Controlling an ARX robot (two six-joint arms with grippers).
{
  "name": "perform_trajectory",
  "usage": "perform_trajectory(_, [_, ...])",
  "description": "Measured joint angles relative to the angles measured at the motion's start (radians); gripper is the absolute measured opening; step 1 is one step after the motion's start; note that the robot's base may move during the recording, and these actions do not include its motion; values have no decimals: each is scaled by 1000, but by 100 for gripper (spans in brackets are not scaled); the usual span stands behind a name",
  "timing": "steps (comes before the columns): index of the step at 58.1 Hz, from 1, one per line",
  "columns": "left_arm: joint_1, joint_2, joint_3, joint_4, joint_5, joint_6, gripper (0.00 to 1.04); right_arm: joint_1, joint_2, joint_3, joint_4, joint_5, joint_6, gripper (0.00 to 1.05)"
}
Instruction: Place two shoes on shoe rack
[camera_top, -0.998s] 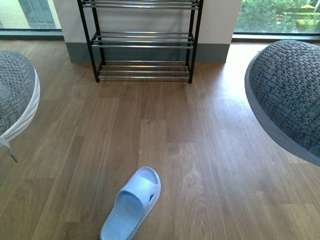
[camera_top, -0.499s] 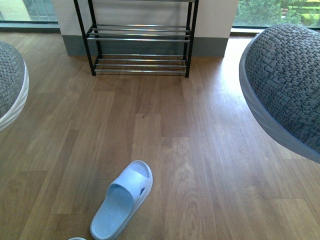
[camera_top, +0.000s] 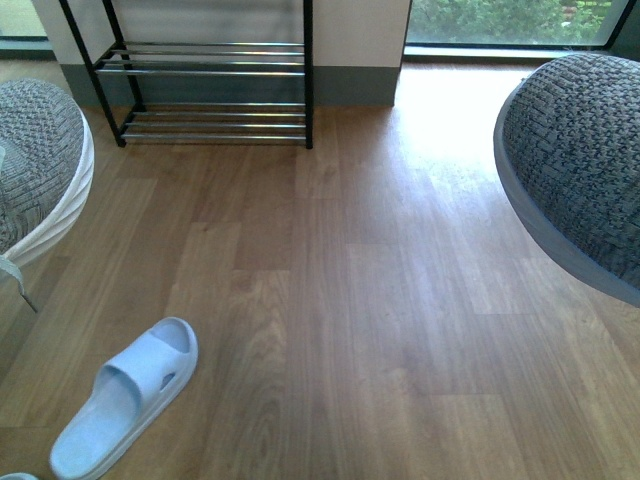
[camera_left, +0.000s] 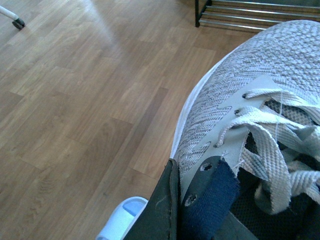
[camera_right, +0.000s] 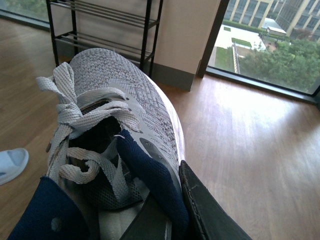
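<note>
The right hand (camera_right: 175, 216) is clamping the navy-lined collar of the right shoe (camera_top: 575, 160), which is hanging above the floor at the near right. The left hand (camera_left: 182, 220) is likewise pinching the collar of the left shoe (camera_top: 40, 170), holding it aloft at the near left. The shoe rack (camera_top: 210, 70) is standing at the far left against the wall, well apart from both shoes. A pale blue sandal (camera_top: 125, 395) is lying on the wood floor (camera_top: 380, 300) at the near left.
</note>
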Motion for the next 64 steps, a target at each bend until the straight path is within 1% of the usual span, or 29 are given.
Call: perform_trajectory(64, [0,0,0,0,-5,-1,2,0,0,0,0,-3,0,1])
